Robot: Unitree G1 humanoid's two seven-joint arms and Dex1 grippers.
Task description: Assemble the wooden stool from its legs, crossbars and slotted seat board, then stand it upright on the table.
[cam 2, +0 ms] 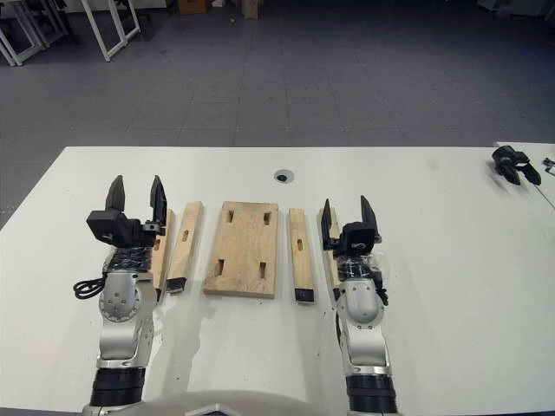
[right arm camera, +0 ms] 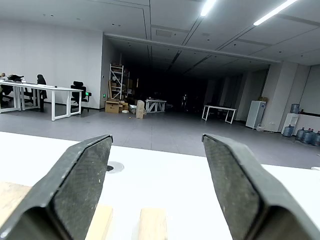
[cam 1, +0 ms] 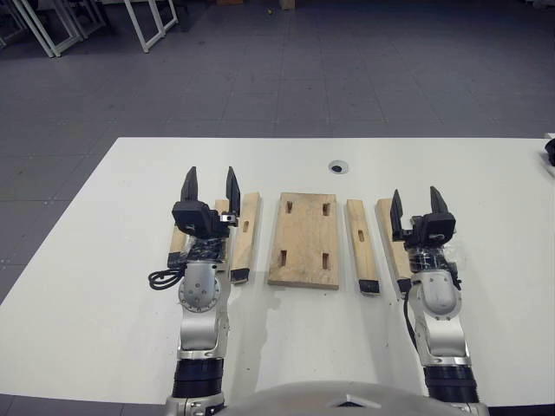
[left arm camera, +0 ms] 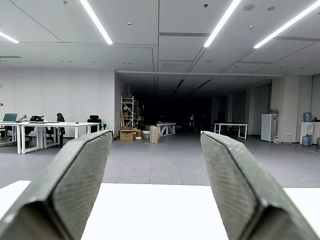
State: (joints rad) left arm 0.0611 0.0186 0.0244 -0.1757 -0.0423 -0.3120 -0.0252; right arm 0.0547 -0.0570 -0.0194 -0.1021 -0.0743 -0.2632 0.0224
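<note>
The slotted seat board (cam 1: 304, 239) lies flat in the middle of the white table (cam 1: 104, 260). Left of it lies a wooden leg (cam 1: 245, 236), and another leg (cam 1: 179, 236) is partly hidden under my left gripper (cam 1: 211, 185), which is open with fingers pointing away from me. Right of the board lies a wooden leg (cam 1: 362, 243) with a black foot, and a further leg (cam 1: 390, 234) sits partly under my right gripper (cam 1: 415, 204), also open and empty. In the right wrist view, wooden pieces (right arm camera: 152, 225) show between the fingers (right arm camera: 80, 185).
A round cable hole (cam 1: 338, 166) sits in the table behind the board. A black cable (cam 1: 162, 277) curls by my left wrist. A black object (cam 2: 515, 165) rests on the table at the far right. Beyond the table edge are grey floor and white table frames (cam 1: 147, 22).
</note>
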